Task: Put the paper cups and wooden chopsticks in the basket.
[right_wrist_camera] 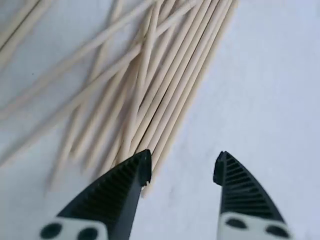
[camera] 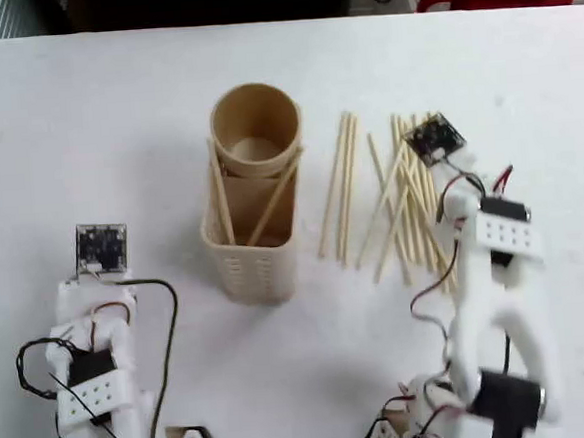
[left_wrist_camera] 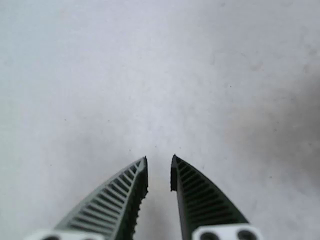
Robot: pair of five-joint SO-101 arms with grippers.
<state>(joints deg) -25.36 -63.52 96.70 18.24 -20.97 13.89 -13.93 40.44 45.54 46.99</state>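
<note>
Spread wide, the right pincer (right_wrist_camera: 183, 167) hung low over the near end of the loose chopsticks (right_wrist_camera: 165, 90), with one fingertip just beside the tightest bundle and the other over bare tabletop (right_wrist_camera: 270, 75). It held nothing. The gap looked set to straddle a few sticks, and coming in at their ends rather than mid-length probably made it easier to part some from the heap. In the high view these chopsticks (camera: 406, 196) lay to the right of the basket (camera: 245, 267). Some were fanned and crossed over one another and a straighter pair sat nearer the basket, so any grasp risked dragging neighbours along. The basket stood in the middle of the tabletop between the two arms, within reach of either. The paper cups (camera: 256, 131), apparently nested, stood in its far end, and a few sticks (camera: 274, 202) leaned beside them with their tops against the rim. The cup part of the job therefore looked done and most of the chopsticks remained. The left pincer (left_wrist_camera: 159, 172) was at the near left, well away from the basket, pointing at bare tabletop with only a narrow slit between its tips and nothing in it. That seemed a parked pose that left the working space to the other arm.
</note>
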